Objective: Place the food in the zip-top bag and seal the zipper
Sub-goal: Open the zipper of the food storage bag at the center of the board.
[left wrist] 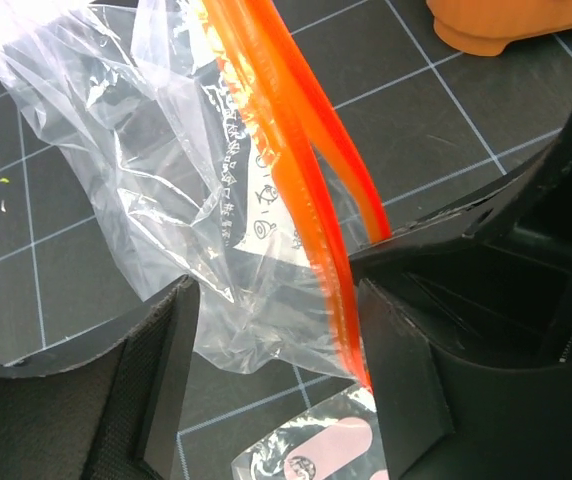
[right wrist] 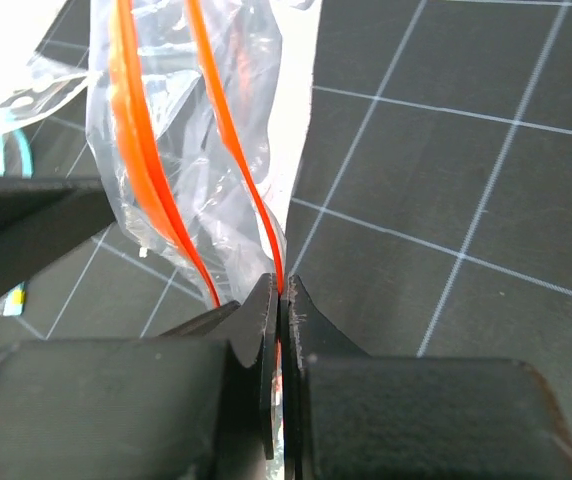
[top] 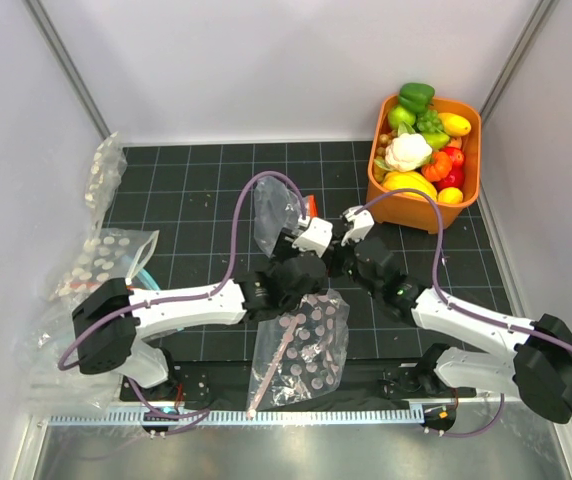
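Barely begun, by the look of it. Nothing inside the bag [top: 271, 215], held up by its mouth near the middle of the top view. Over at 1 o'clock, piled in the tub [top: 471, 160]: the cauliflower [top: 407, 152], the pepper [top: 416, 96] and the orange piece [top: 436, 165]. Left to do: put all three in, then press the zipper [right wrist: 134, 150] shut.

Right claw [right wrist: 281, 300]: shut tight, pinching one strip of the zipper. Left claw [left wrist: 276, 280]: wide open, with the bag hanging between its fingers [left wrist: 156, 390] and nothing gripped. Zipper just beside the finger at 3 o'clock.

From the top: both claws close together at the bag, plus the full tub and a pink-dotted bag [top: 306, 350] lying at 6 o'clock on the mat [top: 196, 180]. Hard to tell from up there how the claws stand.

From the wrists: two orange strips well apart, so an open mouth. Only up close: the right pinch and the left gap. None of the three pieces in either wrist view, just a corner of the tub at 1 o'clock in the left one.
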Motion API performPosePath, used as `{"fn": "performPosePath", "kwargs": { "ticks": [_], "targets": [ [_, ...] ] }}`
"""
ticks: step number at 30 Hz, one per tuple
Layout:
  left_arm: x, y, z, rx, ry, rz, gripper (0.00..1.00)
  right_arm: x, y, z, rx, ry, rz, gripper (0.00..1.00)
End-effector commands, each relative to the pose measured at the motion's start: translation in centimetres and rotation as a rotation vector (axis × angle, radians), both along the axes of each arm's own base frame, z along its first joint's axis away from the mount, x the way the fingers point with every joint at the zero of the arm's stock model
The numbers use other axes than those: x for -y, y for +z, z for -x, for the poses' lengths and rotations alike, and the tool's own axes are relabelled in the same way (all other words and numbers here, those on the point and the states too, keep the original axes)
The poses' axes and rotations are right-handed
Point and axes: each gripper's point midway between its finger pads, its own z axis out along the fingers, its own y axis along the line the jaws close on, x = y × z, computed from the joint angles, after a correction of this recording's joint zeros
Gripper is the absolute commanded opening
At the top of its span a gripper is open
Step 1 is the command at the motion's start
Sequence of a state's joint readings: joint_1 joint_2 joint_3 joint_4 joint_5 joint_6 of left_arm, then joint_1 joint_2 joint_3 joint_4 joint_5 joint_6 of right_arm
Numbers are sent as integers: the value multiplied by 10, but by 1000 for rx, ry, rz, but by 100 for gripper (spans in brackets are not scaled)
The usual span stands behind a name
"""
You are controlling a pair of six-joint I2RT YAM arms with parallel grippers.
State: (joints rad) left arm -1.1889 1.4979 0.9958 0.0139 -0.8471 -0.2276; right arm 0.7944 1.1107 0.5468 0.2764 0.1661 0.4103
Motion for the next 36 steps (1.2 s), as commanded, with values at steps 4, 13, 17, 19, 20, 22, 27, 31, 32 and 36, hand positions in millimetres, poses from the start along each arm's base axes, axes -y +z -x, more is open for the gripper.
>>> {"fn": "performPosePath", "kwargs": {
  "ticks": [4, 13, 17, 19, 20, 22, 27, 31, 32, 36],
  "targets": [
    [3, -2, -18, -29, 59, 4, 56, -13, 35, 3, 89, 43, -63, 1],
    [1, -4, -19, -59, 54, 26, 6, -7, 35, 1, 91, 4, -60, 1],
    [-1, -2, -18, -65, 53, 14, 3, -5, 36, -1, 89, -13, -64, 1],
    [-2, 0, -16, -73, 45, 16, 7, -2, 35, -2, 86, -32, -61, 1],
    [-2, 1, -16, -76, 41, 20, 10, -1, 36, -2, 86, -37, -64, 1],
    [-2, 3, -13, -81, 30, 33, 11, 0, 37, -3, 88, -45, -65, 1],
    [-15, 21, -5, -65, 19, 90, 5, 9, 32, -7, 72, -101, -46, 1],
    [-30, 31, -4, -43, 58, 108, 0, 23, 23, -17, 49, -204, -11, 1],
    [-33, 33, -4, -41, 71, 109, 0, 31, 21, -22, 48, -257, 2, 1],
    [-66, 32, -10, -14, 221, -14, 0, 42, -4, -35, -61, -279, 4, 1]
  ]
}}
